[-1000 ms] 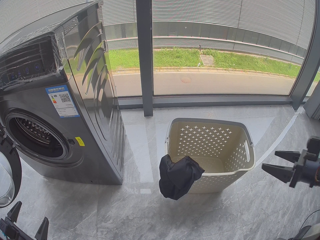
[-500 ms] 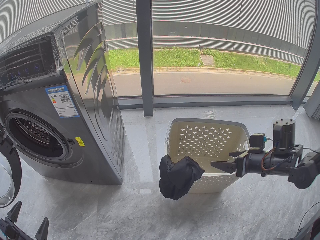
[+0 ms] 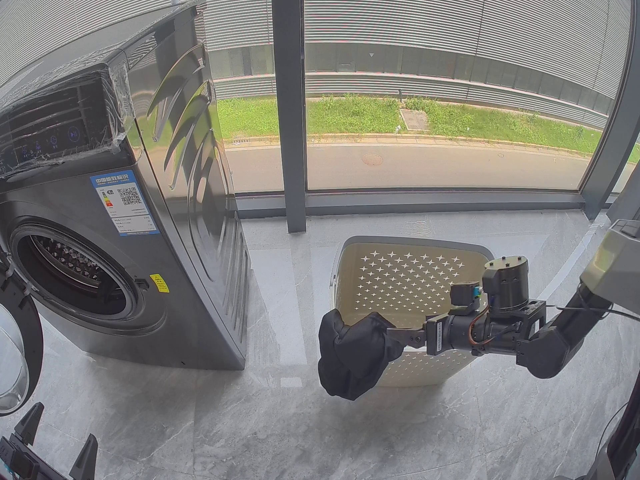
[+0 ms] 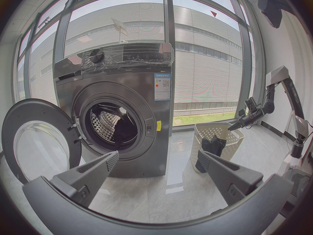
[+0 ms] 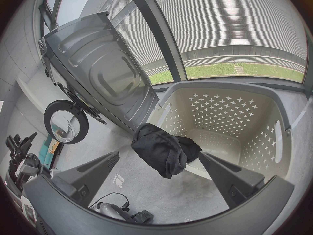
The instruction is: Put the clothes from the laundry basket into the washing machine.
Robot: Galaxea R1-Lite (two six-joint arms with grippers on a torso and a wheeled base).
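A black garment (image 3: 353,355) hangs over the near left rim of the cream laundry basket (image 3: 407,278) on the floor. My right gripper (image 3: 400,337) is open over the basket's front rim, its tips right beside the garment (image 5: 163,149) with nothing held. The grey washing machine (image 3: 133,188) stands at the left with its round door (image 3: 13,348) swung open. Inside its drum (image 4: 111,128) lies a dark cloth (image 4: 125,131). My left gripper (image 3: 63,425) is open and empty, low in front of the machine, facing the drum.
Tall windows and a dark window post (image 3: 288,101) stand behind the basket. Grey marble floor (image 3: 280,421) lies bare between the machine and the basket. A cable and foot pedal (image 5: 130,212) lie on the floor near my base.
My right arm has swept in from the right edge, leftward across the basket, until its open fingers reached the black garment. The left gripper, garment and basket have not moved.
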